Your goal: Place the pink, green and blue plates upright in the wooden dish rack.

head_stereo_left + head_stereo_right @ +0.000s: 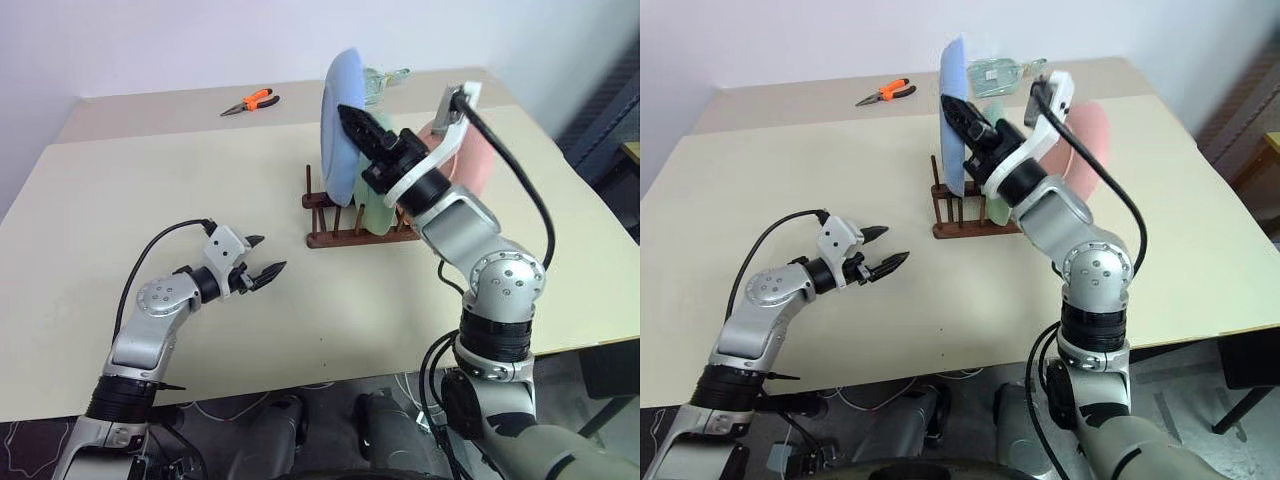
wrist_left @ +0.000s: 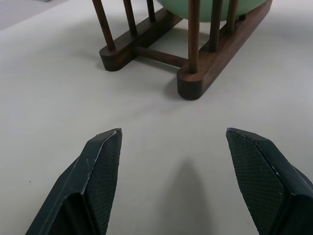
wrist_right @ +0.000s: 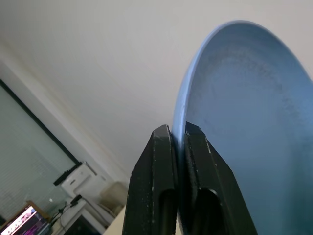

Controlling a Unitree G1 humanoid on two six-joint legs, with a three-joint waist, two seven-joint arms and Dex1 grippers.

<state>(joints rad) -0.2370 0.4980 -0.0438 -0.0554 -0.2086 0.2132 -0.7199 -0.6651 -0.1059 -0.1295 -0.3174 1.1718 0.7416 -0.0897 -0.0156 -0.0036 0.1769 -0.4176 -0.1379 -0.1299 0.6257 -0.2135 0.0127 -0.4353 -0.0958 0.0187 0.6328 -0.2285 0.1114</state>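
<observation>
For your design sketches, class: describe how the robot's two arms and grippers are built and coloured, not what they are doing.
Both arms are silver-grey metal segments with round joint housings and black bands. Each ends in a white wrist bracket. The left gripper and the right gripper each have two pointed black fingers with finely textured pads. A black cable loops from each wrist back along the arm.

From where I sit the room light is even and fairly bright, coming from above. The counter [image 1: 150, 200] looks pale and flat, with no glare. Shadows are soft: a faint one lies under the wooden dish rack [image 2: 195, 73] in the left wrist view, and another between the left gripper [image 2: 173, 142] fingertips. The head views are sharp across the middle. In the right wrist view the blue plate [image 3: 244, 122] is crisp near the jaws, while the background room behind is soft and out of focus.
</observation>
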